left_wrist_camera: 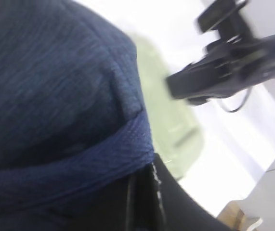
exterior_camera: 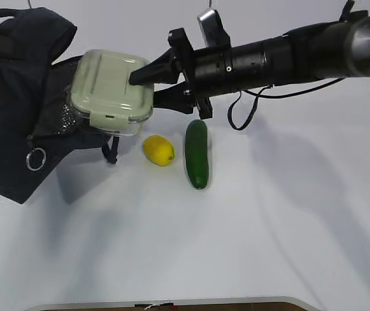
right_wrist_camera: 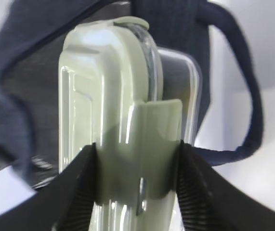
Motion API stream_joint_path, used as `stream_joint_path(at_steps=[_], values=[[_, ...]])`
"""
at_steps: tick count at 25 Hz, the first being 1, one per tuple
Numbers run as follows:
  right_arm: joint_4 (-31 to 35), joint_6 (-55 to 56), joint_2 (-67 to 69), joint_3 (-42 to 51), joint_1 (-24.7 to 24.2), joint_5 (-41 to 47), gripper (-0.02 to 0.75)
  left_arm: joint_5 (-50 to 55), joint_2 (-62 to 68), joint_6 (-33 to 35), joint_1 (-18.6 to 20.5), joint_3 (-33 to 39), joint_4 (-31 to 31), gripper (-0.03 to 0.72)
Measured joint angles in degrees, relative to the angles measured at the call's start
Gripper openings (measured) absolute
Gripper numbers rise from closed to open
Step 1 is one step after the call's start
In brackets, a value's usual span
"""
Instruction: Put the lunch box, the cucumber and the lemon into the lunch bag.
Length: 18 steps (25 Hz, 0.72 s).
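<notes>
My right gripper (exterior_camera: pixel 147 87) is shut on the lunch box (exterior_camera: pixel 110 91), a clear container with a pale green clip lid, and holds it in the air at the open mouth of the dark navy lunch bag (exterior_camera: pixel 16 97). In the right wrist view the fingers (right_wrist_camera: pixel 77 187) clamp the box (right_wrist_camera: pixel 127 120) at its end clip. The yellow lemon (exterior_camera: pixel 158 150) and the dark green cucumber (exterior_camera: pixel 196 153) lie side by side on the table, right of the bag. My left gripper is shut on the bag's fabric (left_wrist_camera: pixel 55 96); its jaws are hidden in the dark.
A metal ring pull (exterior_camera: pixel 35 159) hangs at the bag's front. A loop handle (right_wrist_camera: pixel 243 96) curves behind the box. The white table (exterior_camera: pixel 236 246) stretches in front and to the right.
</notes>
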Motion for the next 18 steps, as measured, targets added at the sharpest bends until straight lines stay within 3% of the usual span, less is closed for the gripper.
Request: stream_joint_path(at_steps=[18], values=[[5.9, -1.2, 3.4, 0.0, 4.8, -0.8, 0.368, 7.2, 2.7, 1.8, 0.0, 0.0, 0.0, -0.009]])
